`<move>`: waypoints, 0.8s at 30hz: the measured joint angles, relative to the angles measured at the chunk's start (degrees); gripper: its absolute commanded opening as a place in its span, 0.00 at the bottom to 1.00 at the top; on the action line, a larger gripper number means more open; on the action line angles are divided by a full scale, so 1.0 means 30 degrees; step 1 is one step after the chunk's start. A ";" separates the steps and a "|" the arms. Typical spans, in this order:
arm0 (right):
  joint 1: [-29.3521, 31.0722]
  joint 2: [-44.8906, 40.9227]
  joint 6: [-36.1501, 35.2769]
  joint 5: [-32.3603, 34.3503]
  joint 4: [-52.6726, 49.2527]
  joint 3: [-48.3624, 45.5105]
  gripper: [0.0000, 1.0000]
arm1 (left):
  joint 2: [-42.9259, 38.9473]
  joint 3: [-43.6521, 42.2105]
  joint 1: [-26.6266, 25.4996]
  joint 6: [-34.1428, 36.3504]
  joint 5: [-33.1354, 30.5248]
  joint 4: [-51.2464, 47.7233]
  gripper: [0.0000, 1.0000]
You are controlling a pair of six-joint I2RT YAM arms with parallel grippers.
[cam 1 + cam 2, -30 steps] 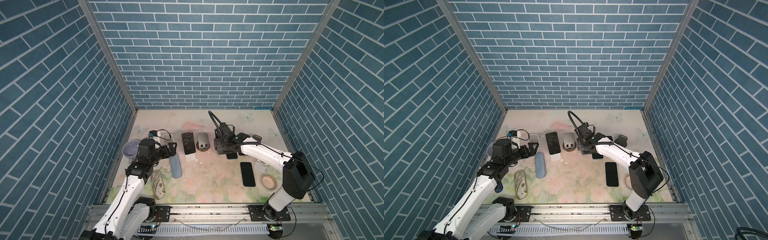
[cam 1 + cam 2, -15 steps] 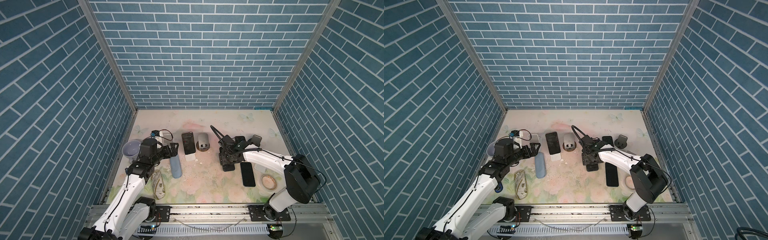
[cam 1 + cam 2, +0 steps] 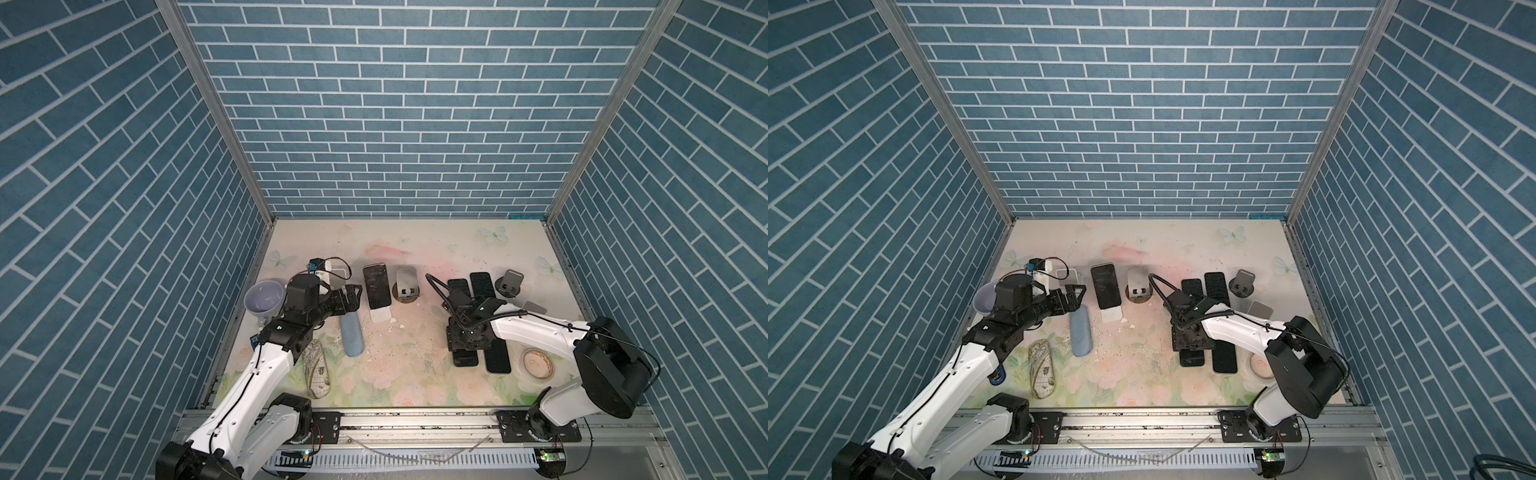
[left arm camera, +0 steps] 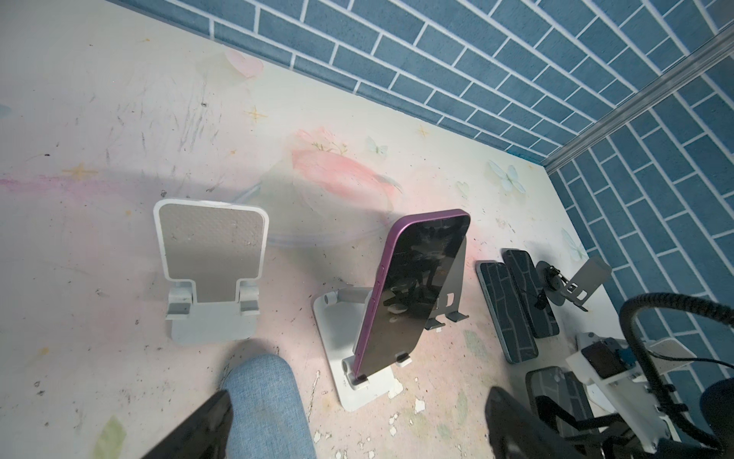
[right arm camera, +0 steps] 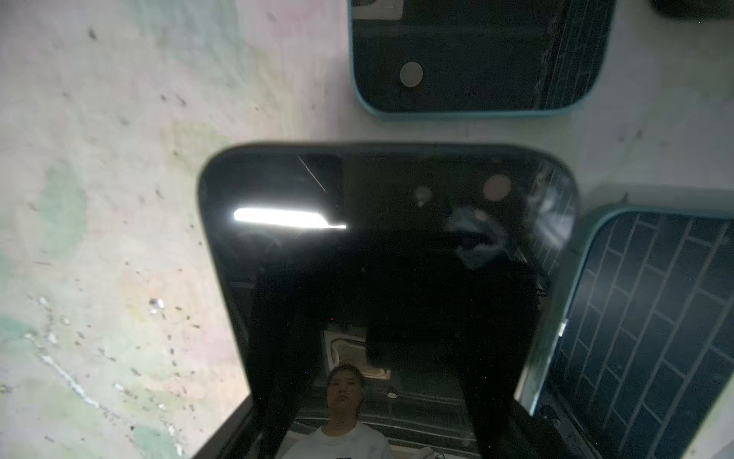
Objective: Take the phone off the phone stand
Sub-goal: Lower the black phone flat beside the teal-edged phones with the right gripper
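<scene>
The right gripper [image 3: 465, 348] was seen closed on the long sides of a black phone [image 3: 464, 358]. The phone was held face up and low over the table [image 3: 407, 374], parallel to and just beside a second phone [image 3: 497, 353] lying flat. The pose was judged a set-down, lined up with the phone already put there. Whether the black phone was touching the table yet could not be told. In the right wrist view its screen [image 5: 389, 258] was seen running in between the fingers, which backed the grip. A purple phone [image 4: 413, 290] was seen leaning upright on the white stand [image 4: 357, 391], its lower edge caught on the stand's lip, so that removal was judged not yet done. The left gripper [image 3: 353, 297] was spread wide and empty, pointed at the purple phone from just beside it and above one end of a blue case [image 3: 351, 334], probably staged for the next pick. An empty stand [image 4: 212, 254] was noted on the purple phone's other side from the right arm. Compared with a second earlier, the right gripper had been brought with its phone from the back of the table toward the front; the left gripper was found almost unmoved.
</scene>
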 measured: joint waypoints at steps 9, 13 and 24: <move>0.0058 0.0000 0.0568 0.0379 -0.0816 -0.0226 0.64 | 0.0750 0.0408 -0.0036 0.0080 -0.0073 0.0029 1.00; 0.0102 0.0000 0.0758 0.0634 -0.0933 -0.0233 0.65 | 0.1071 0.0495 -0.0197 0.0124 -0.0160 0.0138 1.00; 0.0984 0.0568 0.1180 0.0911 -0.1013 -0.0189 0.70 | 0.1384 0.1144 -0.0386 0.0386 -0.0342 0.0131 1.00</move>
